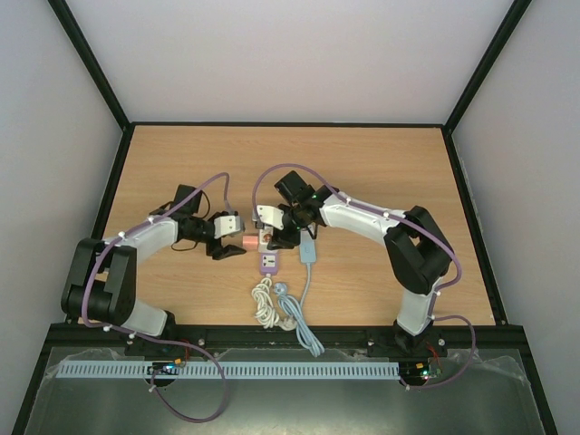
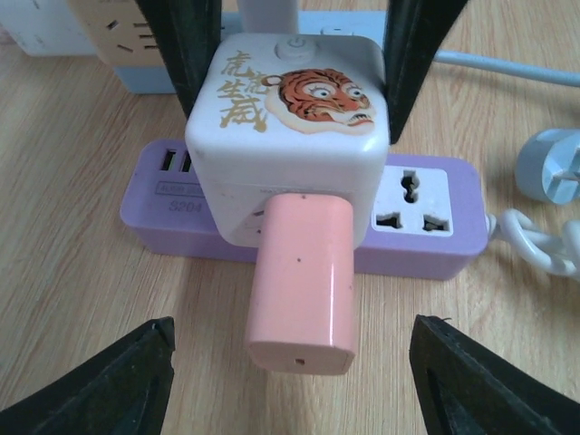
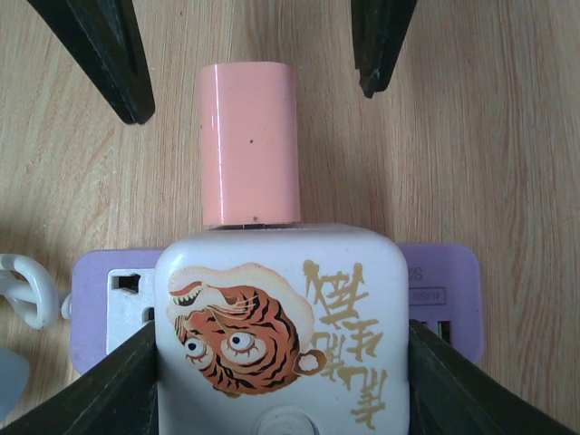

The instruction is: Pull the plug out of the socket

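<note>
Wooden table [image 1: 381,172], top view: socket cluster just below centre.

- Lilac plastic power strip [image 2: 426,245] lies flat. A white cube adapter with an orange tiger face and gold characters [image 2: 290,118] stands plugged into it.
- Pink rounded plastic plug [image 2: 299,281] is seated in the cube's side face and sticks out level toward 9 o'clock in the top view. It is not out of the socket.
- Left gripper [image 2: 292,320] is at 9 o'clock of the plug. Its black fingers stand apart, one on each side of the plug's free end, touching neither side.
- Right gripper [image 3: 281,331] comes in from 3 o'clock and is clamped on the cube's two opposite sides.
- Pale blue power strip [image 1: 310,250] sits just beside the lilac one at 3 o'clock.
- Coiled white cord [image 1: 263,304] and blue-grey cable [image 1: 308,331] lie at 6 o'clock.
</note>
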You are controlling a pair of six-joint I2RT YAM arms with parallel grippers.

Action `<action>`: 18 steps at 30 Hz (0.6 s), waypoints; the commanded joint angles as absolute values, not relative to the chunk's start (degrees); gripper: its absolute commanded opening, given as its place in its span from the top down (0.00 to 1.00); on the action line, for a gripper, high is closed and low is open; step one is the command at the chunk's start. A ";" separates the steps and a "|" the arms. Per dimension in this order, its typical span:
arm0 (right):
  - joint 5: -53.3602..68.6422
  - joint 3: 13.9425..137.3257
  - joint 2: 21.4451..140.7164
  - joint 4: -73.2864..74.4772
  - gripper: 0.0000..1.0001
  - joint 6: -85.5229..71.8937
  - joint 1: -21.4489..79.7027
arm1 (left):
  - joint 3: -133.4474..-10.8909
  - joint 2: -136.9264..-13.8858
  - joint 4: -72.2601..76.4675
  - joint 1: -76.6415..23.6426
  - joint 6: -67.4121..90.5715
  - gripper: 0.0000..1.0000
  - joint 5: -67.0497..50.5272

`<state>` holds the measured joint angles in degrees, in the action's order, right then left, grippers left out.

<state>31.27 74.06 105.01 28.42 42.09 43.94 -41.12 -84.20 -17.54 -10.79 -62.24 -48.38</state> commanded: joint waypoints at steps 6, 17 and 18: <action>29.65 73.92 106.71 33.86 0.65 41.65 43.96 | -40.72 -87.17 -12.94 -13.00 -64.37 0.52 -48.60; 37.91 63.19 101.17 18.90 0.22 36.17 43.58 | -37.77 -85.51 -9.64 -12.96 -62.91 0.66 -48.01; 38.34 62.77 100.95 17.52 0.22 35.55 43.55 | -37.45 -85.33 -9.47 -12.98 -62.73 0.67 -48.02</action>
